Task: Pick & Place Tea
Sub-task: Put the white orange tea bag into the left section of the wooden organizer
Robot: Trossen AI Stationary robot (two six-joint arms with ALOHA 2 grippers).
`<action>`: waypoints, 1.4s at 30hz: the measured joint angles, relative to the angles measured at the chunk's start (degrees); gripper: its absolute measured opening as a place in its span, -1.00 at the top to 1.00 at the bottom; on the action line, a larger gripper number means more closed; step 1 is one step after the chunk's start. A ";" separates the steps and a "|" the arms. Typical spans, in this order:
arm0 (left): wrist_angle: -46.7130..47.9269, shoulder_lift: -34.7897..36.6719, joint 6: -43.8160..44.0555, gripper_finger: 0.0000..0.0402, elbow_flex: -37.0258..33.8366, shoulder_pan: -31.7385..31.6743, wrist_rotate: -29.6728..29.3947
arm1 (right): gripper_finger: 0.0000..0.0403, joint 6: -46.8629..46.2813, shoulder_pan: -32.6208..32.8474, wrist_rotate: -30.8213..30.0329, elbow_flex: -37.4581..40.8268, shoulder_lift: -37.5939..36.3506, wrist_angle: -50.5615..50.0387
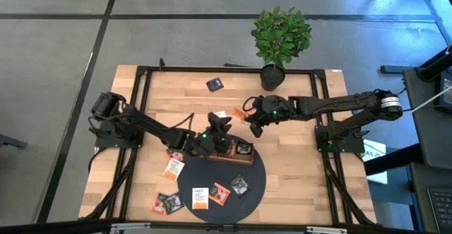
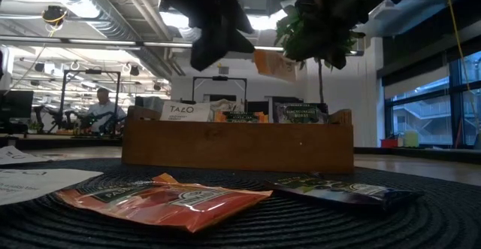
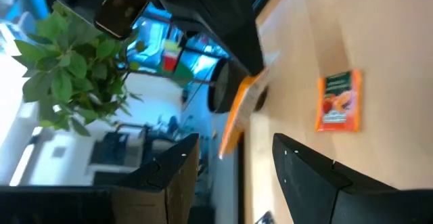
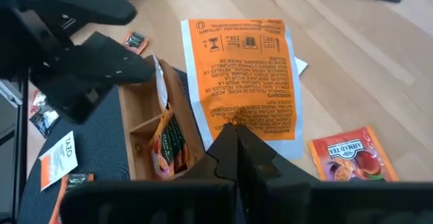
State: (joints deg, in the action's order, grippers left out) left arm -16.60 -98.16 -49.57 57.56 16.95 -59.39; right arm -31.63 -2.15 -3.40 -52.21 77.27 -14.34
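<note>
The right gripper [image 4: 233,135] pinches an orange sachet [image 4: 240,75] by one edge above the tray [image 1: 229,156]; the part-open left gripper [image 1: 219,124] crowds it, risking collision or slipping.

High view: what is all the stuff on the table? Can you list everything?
table: one, light wood, under everything
mat: one, dark, round, at the table's front
tray: one, brown wood, on the mat's back edge
plant: one, green, dark pot, at the table's back edge
loose sachets: at least seven, orange, red, white, dark; on mat and wood
held sachet: one, orange, in the right gripper
left gripper: open, above the tray
right gripper: shut on the held sachet
</note>
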 joint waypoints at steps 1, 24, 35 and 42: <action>-0.14 -0.83 -0.63 0.07 0.84 -0.01 -0.65 | 1.00 0.27 0.00 0.00 0.00 0.29 0.26; 0.99 -6.35 -1.63 0.33 4.85 -0.46 -1.05 | 1.00 2.33 0.53 6.08 0.00 3.90 5.46; 4.83 -6.35 -0.52 0.71 4.83 -0.57 -0.16 | 1.00 3.58 1.62 6.08 0.00 3.90 5.94; 4.85 -6.35 -0.54 0.96 4.81 -0.55 -0.07 | 0.97 5.31 1.62 6.08 0.00 3.87 6.00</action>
State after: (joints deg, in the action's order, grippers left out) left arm -11.75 -104.51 -50.11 62.37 16.40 -59.46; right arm -26.32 -0.54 2.68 -52.21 81.14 -8.34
